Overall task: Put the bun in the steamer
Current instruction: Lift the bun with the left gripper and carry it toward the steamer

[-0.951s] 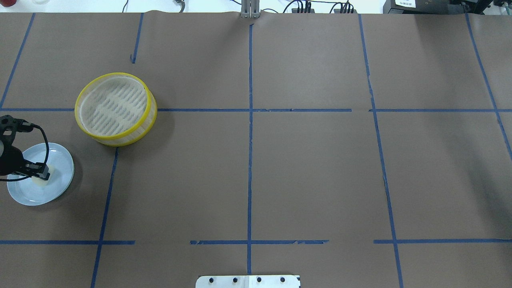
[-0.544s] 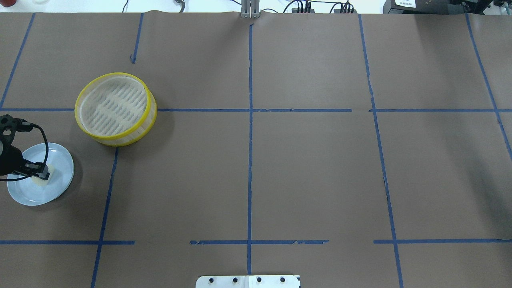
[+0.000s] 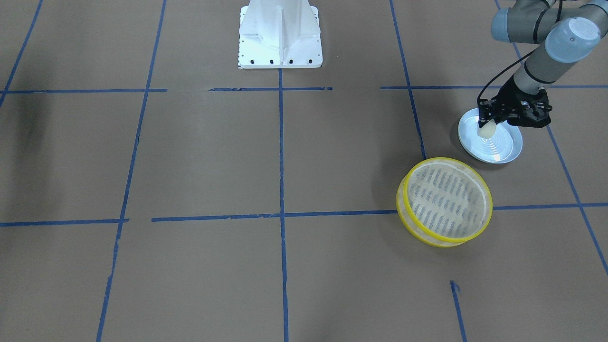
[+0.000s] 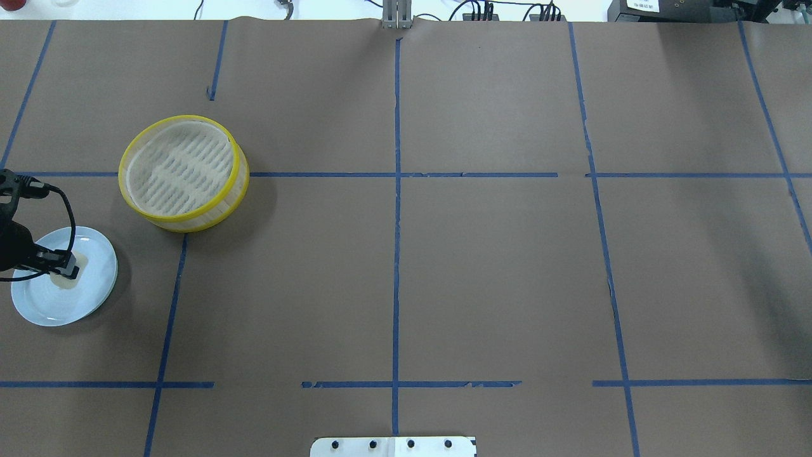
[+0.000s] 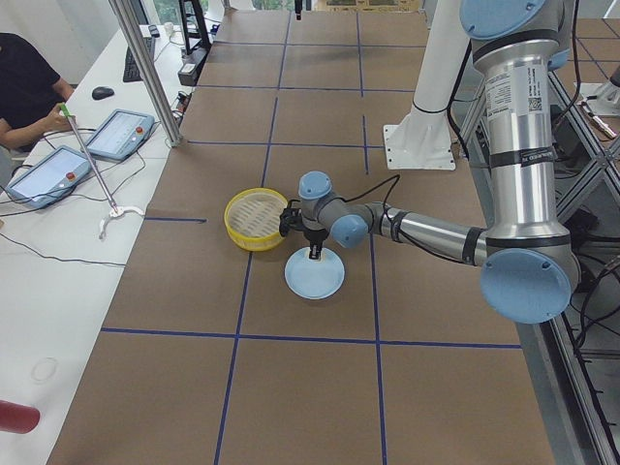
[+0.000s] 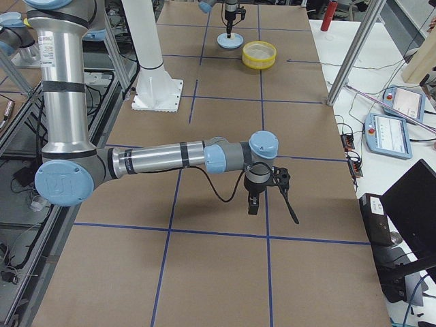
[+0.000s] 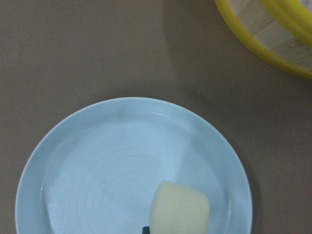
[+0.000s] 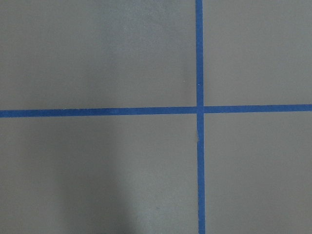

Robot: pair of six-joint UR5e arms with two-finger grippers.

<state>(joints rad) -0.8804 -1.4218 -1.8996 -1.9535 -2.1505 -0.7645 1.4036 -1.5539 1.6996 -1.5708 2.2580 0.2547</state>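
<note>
The cream-white bun (image 7: pixel 179 208) is between the fingers of my left gripper (image 4: pixel 66 271), just above the pale blue plate (image 4: pixel 95 289). In the front-facing view the bun (image 3: pixel 486 131) hangs under the left gripper (image 3: pixel 487 125) over the plate (image 3: pixel 503 148). The yellow-rimmed steamer (image 4: pixel 209 219) stands empty on the table just beyond the plate; its rim (image 7: pixel 273 36) shows at the top right of the left wrist view. My right gripper (image 6: pixel 252 204) hovers over the table far from both; I cannot tell whether it is open or shut.
Brown paper with blue tape lines covers the table. The white robot base (image 3: pixel 280 35) stands at the near edge. An operator with tablets (image 5: pixel 116 136) sits beyond the far side. The right wrist view shows only paper and tape.
My left gripper has risen a little and shifted slightly left with the bun in it. The steamer and plate have not moved.
</note>
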